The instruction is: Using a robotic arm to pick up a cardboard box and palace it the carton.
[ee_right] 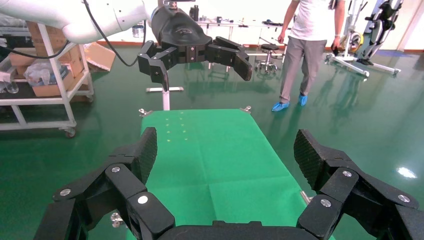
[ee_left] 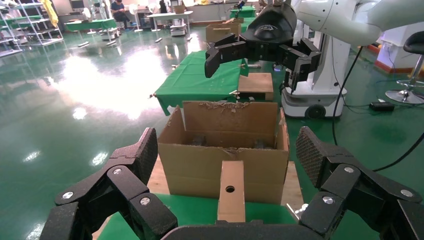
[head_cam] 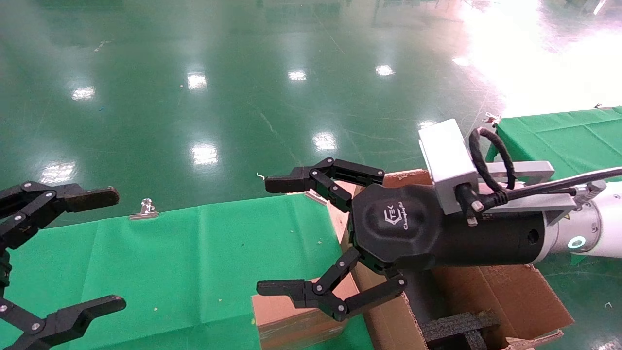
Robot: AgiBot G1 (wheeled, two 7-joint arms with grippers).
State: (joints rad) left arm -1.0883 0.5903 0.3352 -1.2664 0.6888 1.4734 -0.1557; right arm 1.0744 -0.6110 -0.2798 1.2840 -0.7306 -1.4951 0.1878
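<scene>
The left gripper (head_cam: pixel 73 253) is hanging over the tabletop's (head_cam: pixel 184 262) left end, its 2 fingers (head_cam: pixel 87 197) spread wide and holding nothing. A silver clip (head_cam: pixel 144 209) is sitting on the tabletop's far edge. The box (head_cam: pixel 296 316) is lying on the green tabletop, touching the carton (head_cam: pixel 510 296) on its right, hole side facing the left wrist camera. The right gripper (head_cam: pixel 286 236), marked with a logo too small to read, is hovering above the box, its fingers (head_cam: pixel 291 182) wide apart and empty.
</scene>
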